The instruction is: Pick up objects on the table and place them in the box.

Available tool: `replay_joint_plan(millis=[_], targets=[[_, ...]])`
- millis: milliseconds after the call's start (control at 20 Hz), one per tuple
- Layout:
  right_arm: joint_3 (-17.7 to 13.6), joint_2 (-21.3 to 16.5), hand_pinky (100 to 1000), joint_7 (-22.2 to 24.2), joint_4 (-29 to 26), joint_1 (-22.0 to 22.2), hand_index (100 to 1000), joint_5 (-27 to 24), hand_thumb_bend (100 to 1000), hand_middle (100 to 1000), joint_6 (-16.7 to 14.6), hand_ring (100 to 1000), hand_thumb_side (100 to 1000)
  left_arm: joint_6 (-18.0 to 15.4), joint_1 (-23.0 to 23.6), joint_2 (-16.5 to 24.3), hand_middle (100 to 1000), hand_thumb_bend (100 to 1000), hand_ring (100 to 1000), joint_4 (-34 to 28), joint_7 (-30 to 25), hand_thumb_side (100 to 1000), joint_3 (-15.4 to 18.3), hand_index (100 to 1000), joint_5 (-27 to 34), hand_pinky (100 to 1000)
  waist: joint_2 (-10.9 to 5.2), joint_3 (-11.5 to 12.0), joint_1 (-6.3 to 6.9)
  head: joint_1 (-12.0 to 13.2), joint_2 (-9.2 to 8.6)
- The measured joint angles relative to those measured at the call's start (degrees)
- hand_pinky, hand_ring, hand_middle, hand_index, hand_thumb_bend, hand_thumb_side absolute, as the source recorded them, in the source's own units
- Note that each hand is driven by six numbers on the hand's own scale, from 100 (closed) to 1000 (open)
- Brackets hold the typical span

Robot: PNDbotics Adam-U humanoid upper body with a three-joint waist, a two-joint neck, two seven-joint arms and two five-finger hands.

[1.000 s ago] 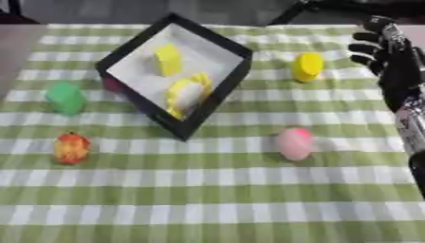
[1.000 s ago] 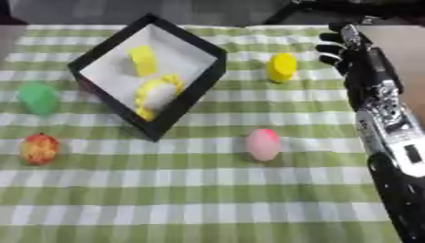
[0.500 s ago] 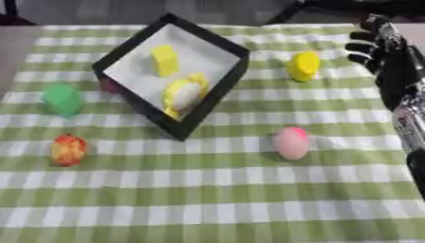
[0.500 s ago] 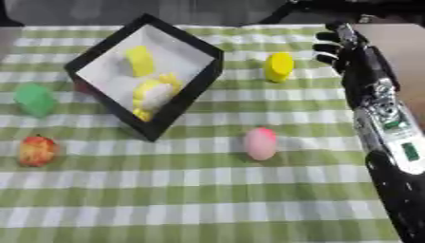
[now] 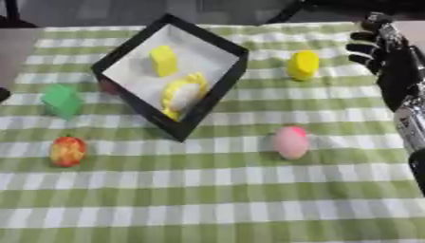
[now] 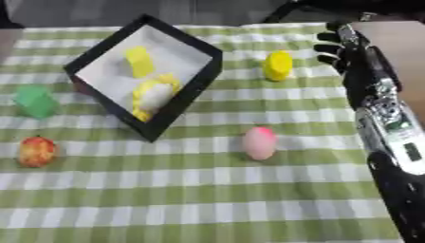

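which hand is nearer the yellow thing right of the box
Right. The right hand is just right of the yellow object, not touching it. The left hand barely shows, at the left edge of one view.

Right hand [image 6: 348,50] hovers with fingers relaxed just right of the yellow piece [image 6: 278,65]; pink egg [image 6: 259,142] lies near the black box [image 6: 184,97]

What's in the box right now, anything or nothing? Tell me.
Not empty. The box holds a yellow block and a yellow ring-shaped thing on its white floor.
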Motion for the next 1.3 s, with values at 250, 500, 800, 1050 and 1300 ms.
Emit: replay_joint_plan(millis=[250,500,800,1050,1300], targets=[[0.25,-0.01,839,0.07,0.0,-0.01,856,0.0,100,747,0.03,787,819,-1.1,-0.75,-0.03,793,496,798,2.9,-2.02,597,-1.38,865,-3.31,805,0.0,-0.23,0.12,0.32,0.01],[0.29,-0.01,839,0.17,0.0,-0.05,856,0.0,100,747,-0.01,787,820,-3.0,-2.15,-0.59,792,529,797,7.36,-0.33,574,-3.04,869,-5.66,802,0.0,-0.26,0.12,1.16,0.01],[0.42,-0.02,839,0.35,0.0,-0.47,856,0.0,100,747,0.1,787,822,-5.3,-6.12,-3.09,793,539,798,13.25,0.96,565,-4.9,869,-6.62,802,0.0,-0.28,0.12,2.01,0.01],[0.65,-0.02,839,0.48,0.0,-0.52,856,0.0,100,748,0.22,787,824,-6.69,-10.84,-6.13,789,536,797,18.42,0.02,588,-6.86,857,-5.72,800,0.0,-0.32,0.1,2.15,0.02],[0.66,-0.03,839,0.55,0.0,-0.58,856,0.09,100,748,0.29,788,825,-3.91,-15.02,-9.19,798,539,805,24.68,-1.49,626,-8.73,859,-3.2,813,0.03,-0.35,0.09,2.05,0.13]])
